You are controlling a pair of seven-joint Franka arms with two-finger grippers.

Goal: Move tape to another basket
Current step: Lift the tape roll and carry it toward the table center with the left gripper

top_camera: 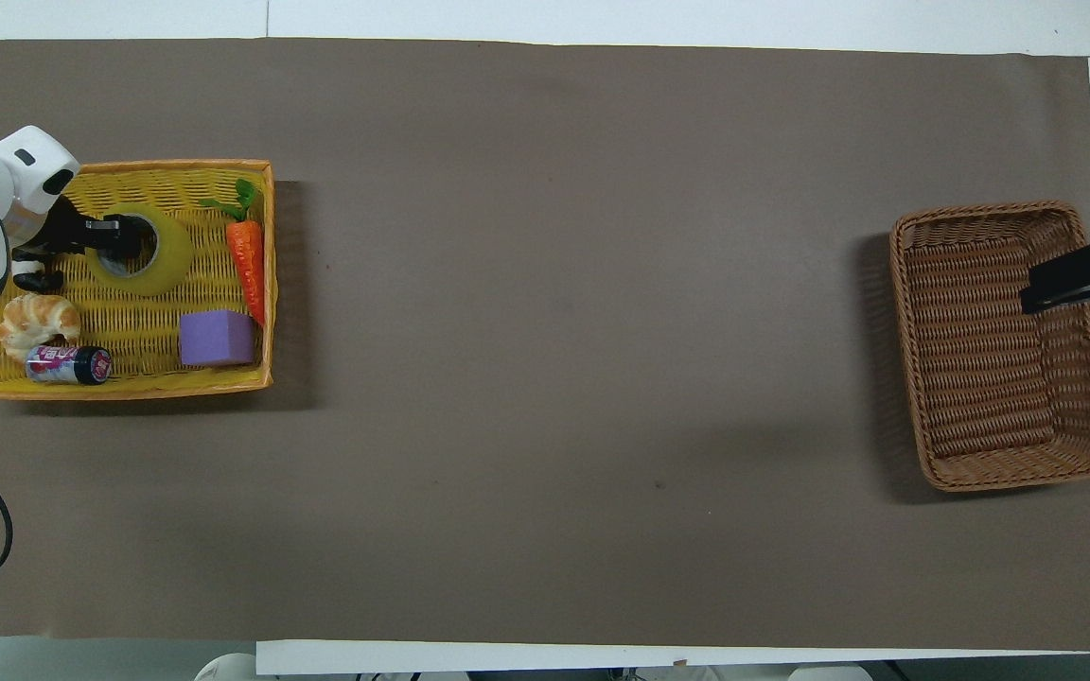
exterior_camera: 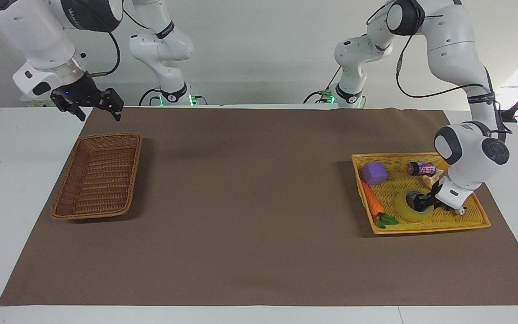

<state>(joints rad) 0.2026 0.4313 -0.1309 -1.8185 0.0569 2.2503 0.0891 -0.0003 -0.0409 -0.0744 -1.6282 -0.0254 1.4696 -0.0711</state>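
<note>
The tape (exterior_camera: 405, 212) (top_camera: 172, 262), a yellow roll with a grey core, lies flat in the yellow woven tray (exterior_camera: 421, 230) (top_camera: 110, 389) toward the left arm's end of the table. My left gripper (exterior_camera: 421, 201) (top_camera: 117, 236) points straight down with its tip inside the roll's core, against the wall on the arm's side. The brown wicker basket (exterior_camera: 92, 214) (top_camera: 1009, 479) sits at the right arm's end with nothing in it. My right gripper (exterior_camera: 99, 114) (top_camera: 1070, 282) waits open in the air over the basket.
In the yellow tray with the tape lie a carrot (exterior_camera: 371, 200) (top_camera: 247, 265), a purple block (exterior_camera: 373, 173) (top_camera: 216, 339), a small can (exterior_camera: 421, 168) (top_camera: 67, 364) and a croissant (top_camera: 37, 317). A brown mat (exterior_camera: 250, 202) covers the table between the two baskets.
</note>
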